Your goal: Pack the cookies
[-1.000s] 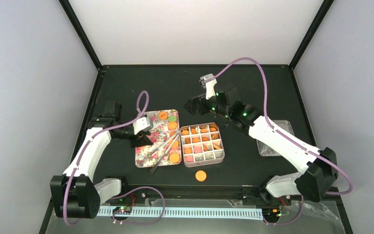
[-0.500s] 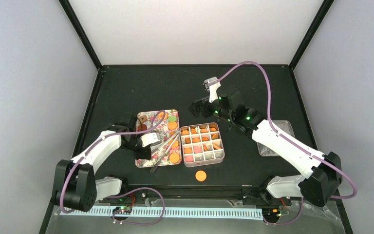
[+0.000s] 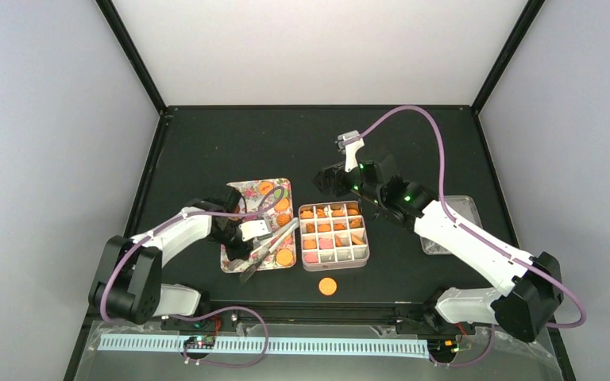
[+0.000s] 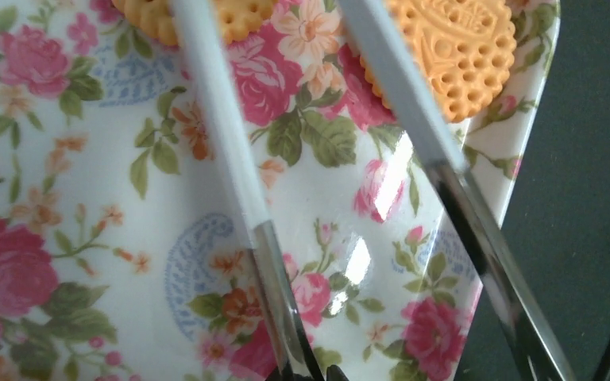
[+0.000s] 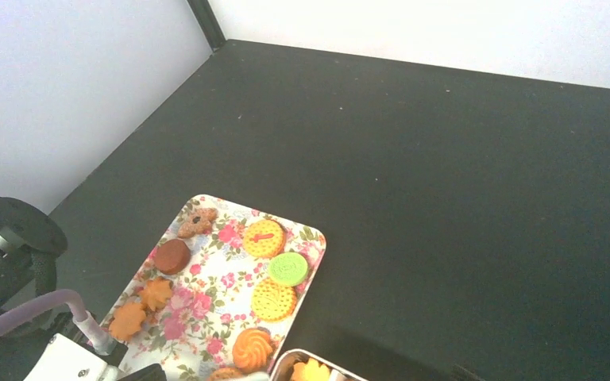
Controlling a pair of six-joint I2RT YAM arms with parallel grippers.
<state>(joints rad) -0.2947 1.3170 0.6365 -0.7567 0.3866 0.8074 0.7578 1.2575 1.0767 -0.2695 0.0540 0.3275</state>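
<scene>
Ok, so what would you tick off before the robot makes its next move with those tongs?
1. Left pincer at the tool: ok. The left pincer sits at the tongs, which lie across the floral tray.
2. Firm grip on the tongs: cannot tell. The wrist view does not show the contact.
3. Some cookies to pick: ok. Several lie on the tray.
4. Room in the box: ok. Some near-row compartments look empty.
5. Right pincer out of the way: ok. It is open, empty and beyond the box's far edge.
6. Nothing astray: not ok. A stray cookie lies on the table.
</scene>
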